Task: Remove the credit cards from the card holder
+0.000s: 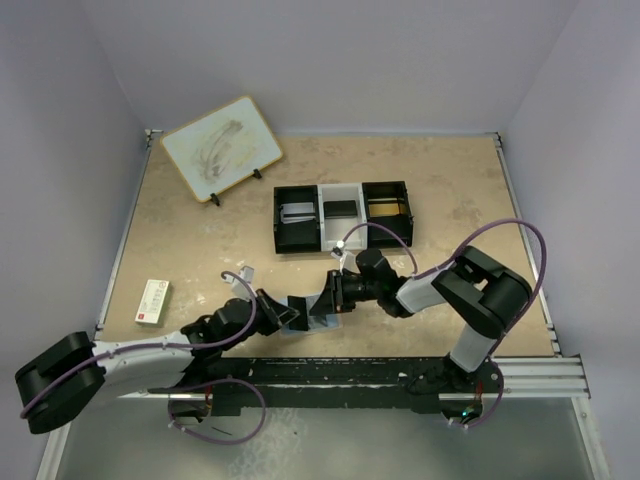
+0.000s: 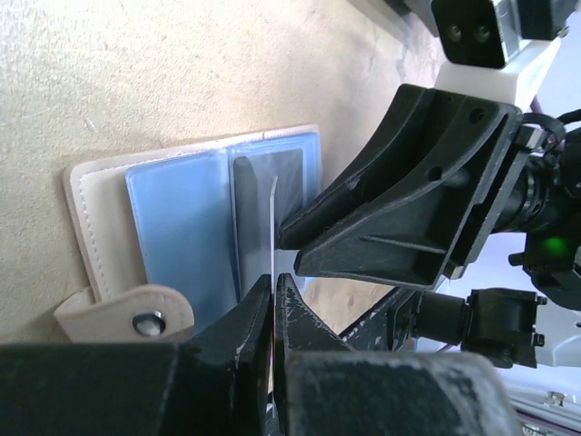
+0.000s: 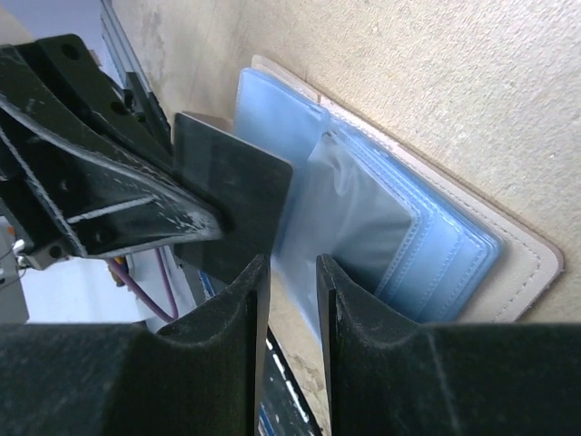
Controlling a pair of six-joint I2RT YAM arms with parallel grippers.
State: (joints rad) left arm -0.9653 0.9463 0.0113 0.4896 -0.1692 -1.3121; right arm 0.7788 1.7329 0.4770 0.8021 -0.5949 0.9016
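The card holder (image 1: 312,320) lies open on the table near the front edge, pale blue inside with a tan edge (image 2: 91,227). My left gripper (image 1: 283,315) is shut on a dark grey credit card (image 3: 231,195). The card stands on edge at the holder's clear sleeves and shows edge-on in the left wrist view (image 2: 272,227). My right gripper (image 1: 331,295) is at the holder's other side. Its jaws (image 3: 292,272) stand a small gap apart at the edge of a clear sleeve (image 3: 354,218). A silvery card (image 1: 298,213) and a dark card (image 1: 342,210) lie in the tray.
The black-and-white three-compartment tray (image 1: 276,222) stands behind the grippers. A wood-framed whiteboard (image 1: 220,147) leans at the back left. A small red-and-white box (image 1: 153,301) lies at the left edge. The two grippers are close together over the holder.
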